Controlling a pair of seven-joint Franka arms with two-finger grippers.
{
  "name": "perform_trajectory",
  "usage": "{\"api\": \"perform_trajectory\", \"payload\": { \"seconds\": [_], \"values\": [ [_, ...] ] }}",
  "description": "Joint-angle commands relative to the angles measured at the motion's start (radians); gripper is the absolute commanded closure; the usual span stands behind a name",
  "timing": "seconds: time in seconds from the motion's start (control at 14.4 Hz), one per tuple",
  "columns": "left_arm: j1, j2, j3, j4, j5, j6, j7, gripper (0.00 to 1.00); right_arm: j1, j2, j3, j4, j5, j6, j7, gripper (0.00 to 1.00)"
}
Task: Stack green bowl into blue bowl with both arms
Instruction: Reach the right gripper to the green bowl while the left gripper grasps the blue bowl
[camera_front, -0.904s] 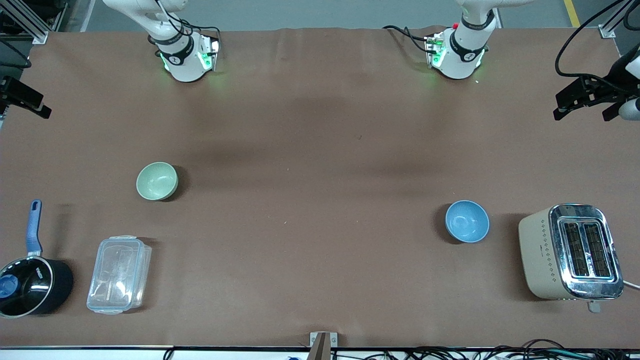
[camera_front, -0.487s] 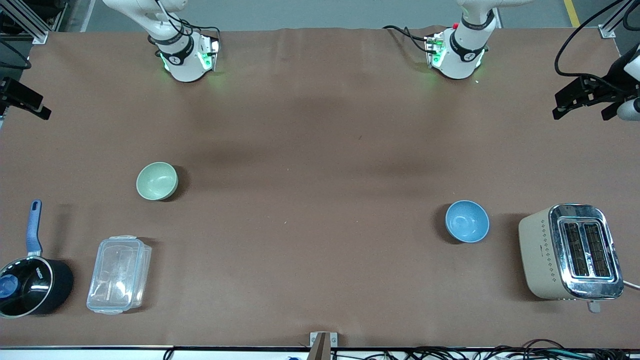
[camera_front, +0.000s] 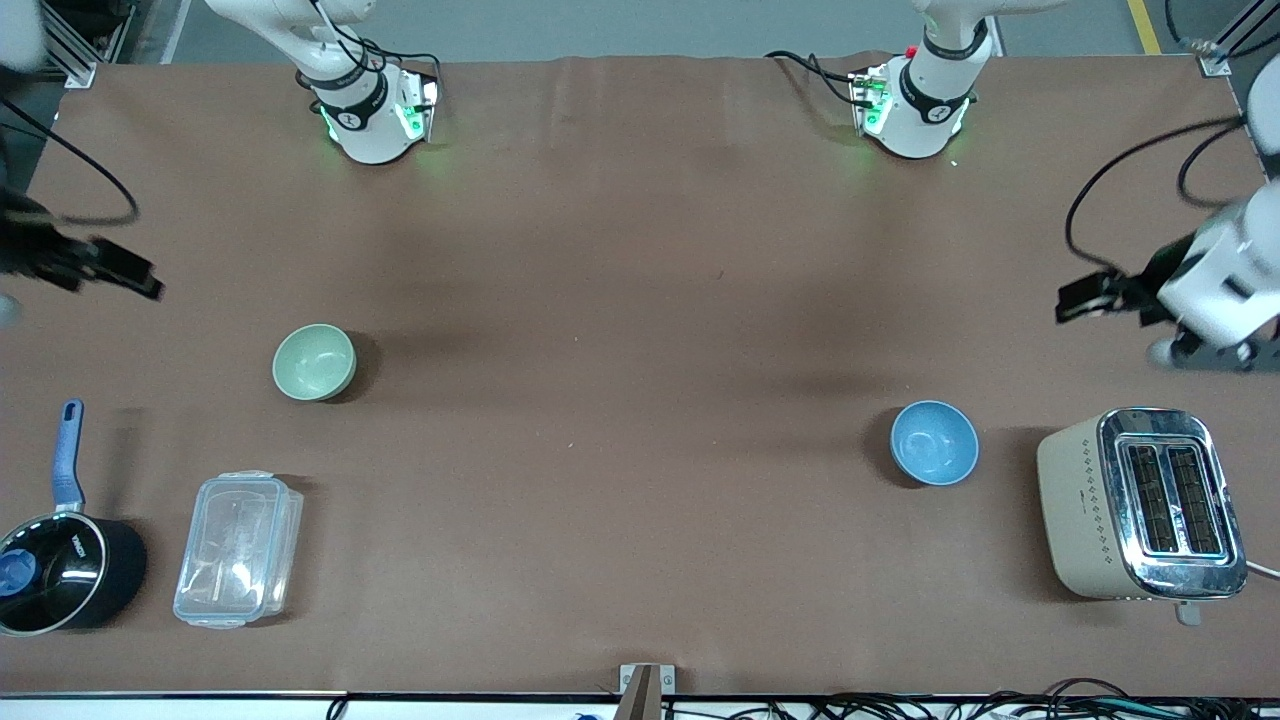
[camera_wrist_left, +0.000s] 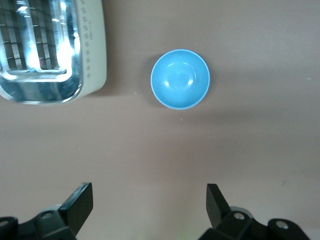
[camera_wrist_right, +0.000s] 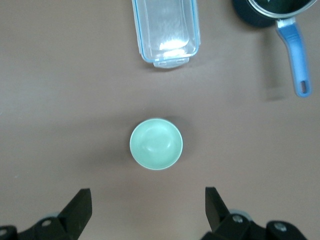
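Both arms have swung in from the table ends since the earlier frames. Neither bowl has budged.

Looks like the approach step, nothing grasped yet. The green bowl (camera_front: 314, 362) sits upright on the tabletop (camera_front: 620, 300) toward the right arm's end, with the clear plastic container (camera_front: 238, 549) and black saucepan (camera_front: 62, 570) nearer the front camera. The blue bowl (camera_front: 935, 442) sits toward the left arm's end, with the toaster (camera_front: 1140, 505) at its 3 o'clock in the front view.

The right gripper (camera_wrist_right: 147, 210) hangs over bare tabletop near the green bowl, fingers spread wide and empty. The left gripper (camera_wrist_left: 150, 205) does the same near the blue bowl, also wide apart.

My guess for next: the right gripper centres over the green bowl's rim, drops, and pinches one wall.
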Motion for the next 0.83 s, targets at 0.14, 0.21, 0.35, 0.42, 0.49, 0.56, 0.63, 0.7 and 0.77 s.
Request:
{"api": "perform_trajectory", "payload": {
  "seconds": [0.14,0.21,0.35,0.42,0.49,0.56,0.63,0.7,0.77],
  "values": [
    [-0.004,0.139,0.004,-0.074,0.044,0.22,0.011,0.0,-0.008,-0.039,0.0,-0.414,-0.023,0.449,-0.017,0.0],
    [-0.001,0.165,0.004,-0.106,0.044,0.286,0.009,0.0,-0.019,-0.031,-0.001,-0.473,-0.028,0.529,-0.043,0.0],
    [0.0,0.223,0.005,-0.177,0.046,0.459,0.008,0.0,-0.065,-0.004,-0.001,-0.569,-0.028,0.668,-0.142,0.0],
    [0.001,0.248,0.005,-0.207,0.044,0.531,0.008,0.0,-0.094,0.013,0.0,-0.602,-0.028,0.725,-0.179,0.0],
    [0.007,0.273,0.005,-0.243,0.044,0.612,0.006,0.1,-0.106,0.03,0.0,-0.633,-0.028,0.771,-0.192,0.0],
    [0.015,0.294,0.005,-0.27,0.046,0.678,0.008,0.15,-0.108,0.053,0.0,-0.667,-0.027,0.829,-0.19,0.0],
    [0.015,0.316,0.005,-0.287,0.044,0.735,0.008,0.17,-0.108,0.082,0.0,-0.692,-0.027,0.885,-0.189,0.0],
    [0.018,0.34,0.005,-0.295,0.044,0.777,0.008,0.21,-0.106,0.114,0.002,-0.702,-0.024,0.926,-0.181,0.0],
    [0.018,0.36,0.005,-0.295,0.044,0.802,0.008,0.28,-0.102,0.139,0.003,-0.703,-0.014,0.936,-0.177,0.0]
  ]
}}
